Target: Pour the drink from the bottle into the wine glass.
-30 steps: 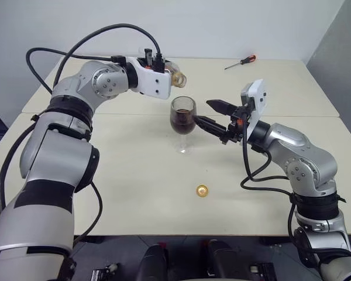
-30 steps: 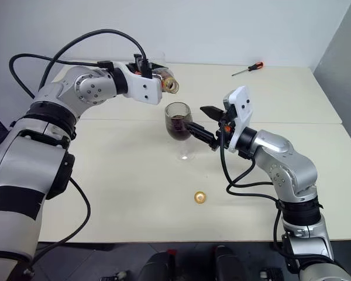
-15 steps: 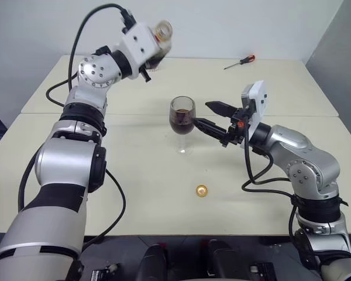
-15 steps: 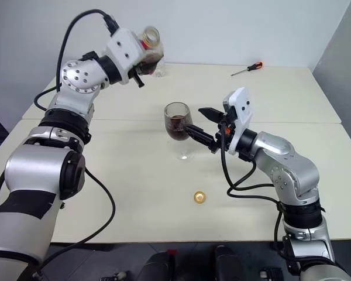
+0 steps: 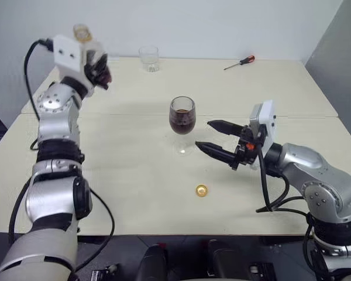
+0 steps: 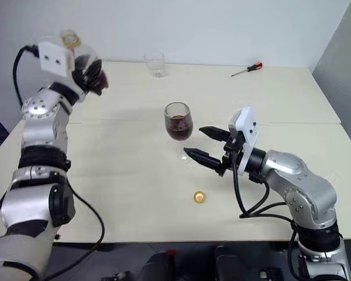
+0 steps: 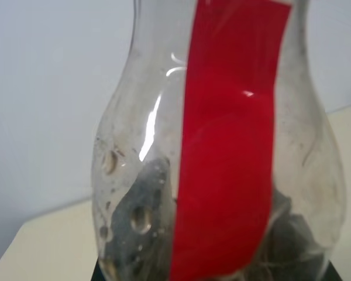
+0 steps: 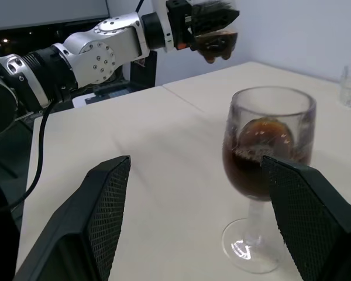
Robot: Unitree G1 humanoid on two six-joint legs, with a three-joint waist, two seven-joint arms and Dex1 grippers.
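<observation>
now that the left hand has swung the gripped, near-empty bottle upright and away, the wine glass holds the drink just beyond the retreating, open-fingered right hand; pour judged finished.

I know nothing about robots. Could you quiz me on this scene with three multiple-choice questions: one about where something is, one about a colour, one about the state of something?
1. Where does the screwdriver lie?
A. at the table's far edge
B. beside the cap
C. in the wine glass

2. What colour is the strip on the bottle?
A. blue
B. red
C. green

3. What state is the wine glass in?
A. empty
B. tipped over
C. upright, partly filled with dark drink

Answers:
1. A, it lies far behind the glass, near the wall.
2. B, the left wrist view shows a red band down the clear bottle, which the left end effector holds.
3. C, it stands on its foot with brown liquid in the bowl, near the open right end effector.
</observation>
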